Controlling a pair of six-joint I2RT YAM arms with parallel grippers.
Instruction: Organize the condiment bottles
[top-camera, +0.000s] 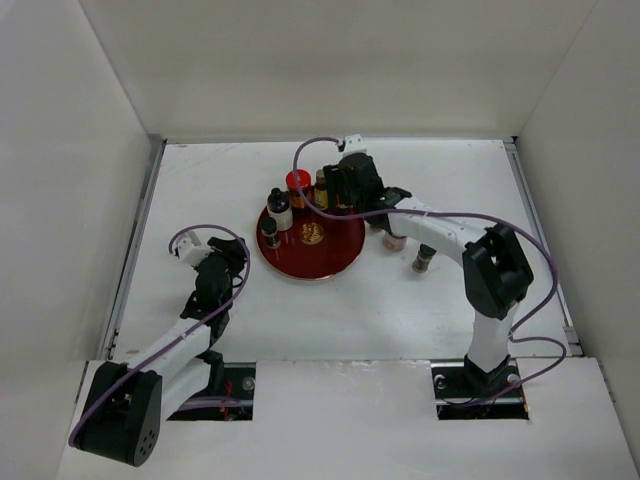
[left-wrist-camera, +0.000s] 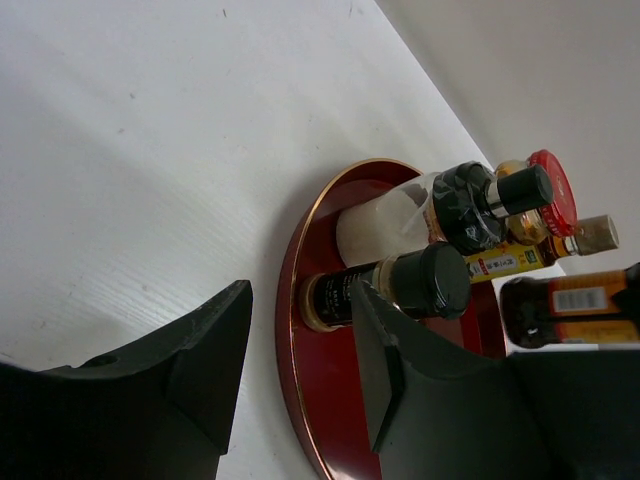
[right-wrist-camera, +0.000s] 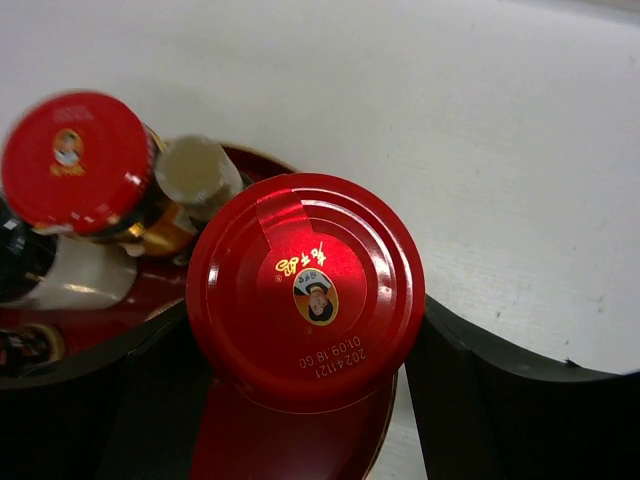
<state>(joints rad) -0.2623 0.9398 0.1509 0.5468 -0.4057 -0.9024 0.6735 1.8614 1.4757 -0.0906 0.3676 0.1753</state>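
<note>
A round red tray (top-camera: 325, 258) holds a white black-capped bottle (top-camera: 279, 208), a small black-capped spice jar (top-camera: 270, 233), a red-capped dark jar (top-camera: 298, 183) and a slim amber bottle (top-camera: 321, 186). My right gripper (top-camera: 350, 187) is at the tray's far right rim. In the right wrist view it (right-wrist-camera: 305, 320) is shut on a second red-capped jar (right-wrist-camera: 305, 285), which is upright over the tray's edge. My left gripper (top-camera: 226, 262) is open and empty left of the tray. Its view (left-wrist-camera: 300, 320) shows the spice jar (left-wrist-camera: 400, 288) and the white bottle (left-wrist-camera: 385, 220).
Two small jars (top-camera: 393, 240) (top-camera: 422, 262) stand on the table right of the tray, under the right arm. White walls close in the table at the back and on both sides.
</note>
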